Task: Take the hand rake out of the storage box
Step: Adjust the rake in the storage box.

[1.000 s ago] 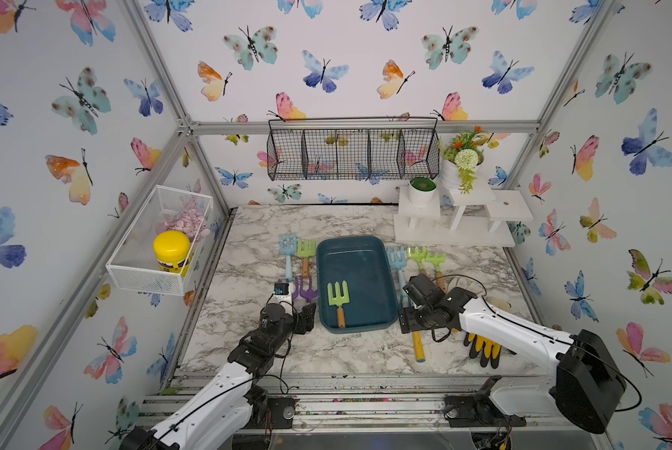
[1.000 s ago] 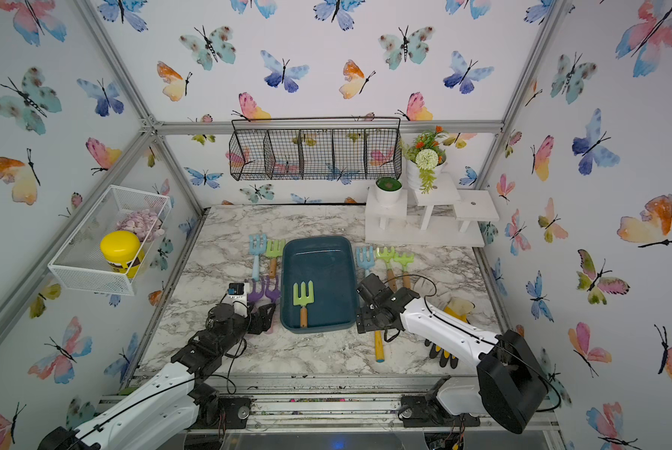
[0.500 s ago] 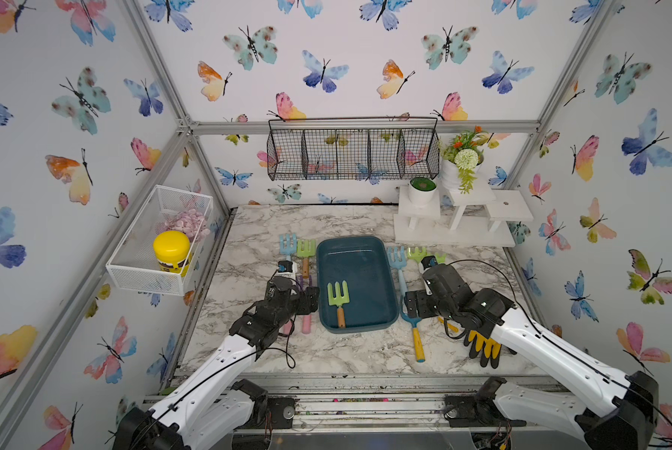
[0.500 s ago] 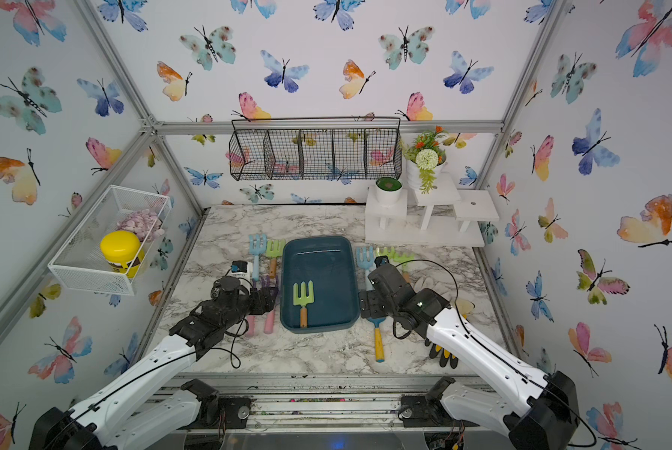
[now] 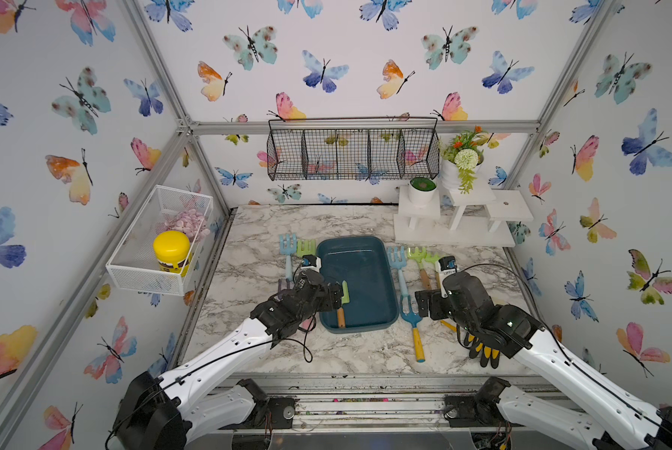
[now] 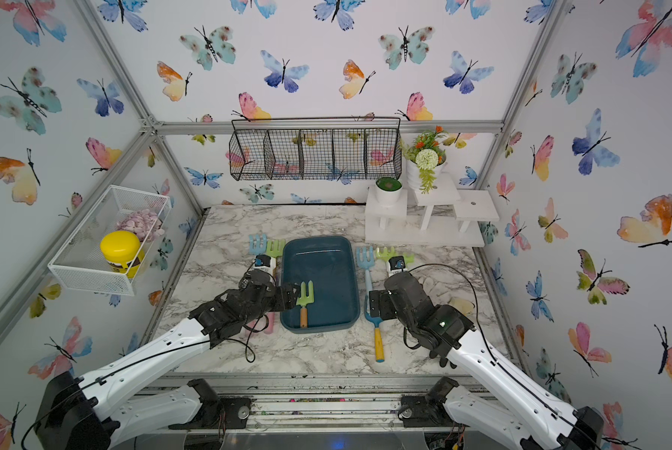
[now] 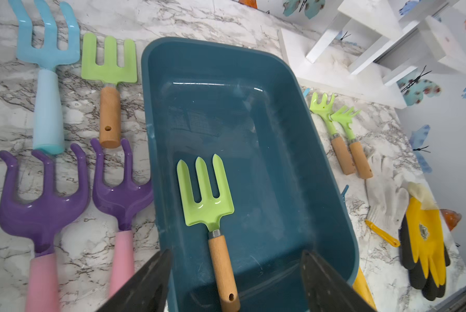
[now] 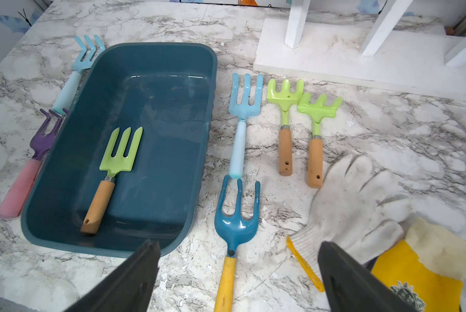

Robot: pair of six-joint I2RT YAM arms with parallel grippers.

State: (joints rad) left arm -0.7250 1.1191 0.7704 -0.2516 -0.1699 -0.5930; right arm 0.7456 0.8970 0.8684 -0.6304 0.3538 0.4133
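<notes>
Midway across the marble table [image 5: 365, 358], the storage box [image 8: 158, 121]: teal, shallow, long sides running away from the robot. Inside it, the hand rake [image 7: 205, 194]: green three-tined head, wooden handle, flat on the box floor, nearer the left wall and the near end, tines aimed at the far end. Over that near left corner, the left gripper [image 7: 235, 254]: gapes wide, grips nothing, frames the wooden handle in the left wrist view with one finger [image 7: 156, 272] above the left rim and its mate toward the right wall, both clear of the handle. How high above the rake, cannot tell. Right of the box, the right gripper [image 8: 238, 244]: spread just as wide, empty, with the dark blue rake [image 8: 235, 224] and its yellow handle framed between the fingers in the right wrist view, flat on the table just beside the box. End to end with that rake, a pale blue fork [image 8: 244, 121]; further right, two small green rakes [image 8: 284, 129] side by side, then a white knit glove [image 8: 353, 205] touching a yellow-and-black glove [image 8: 421, 272]. Left of the box, on the table: another blue fork [image 7: 46, 81], a green fork [image 7: 108, 89] with a wooden handle, and two purple rakes [image 7: 41, 216] with pink handles, one close against the box wall.
</notes>
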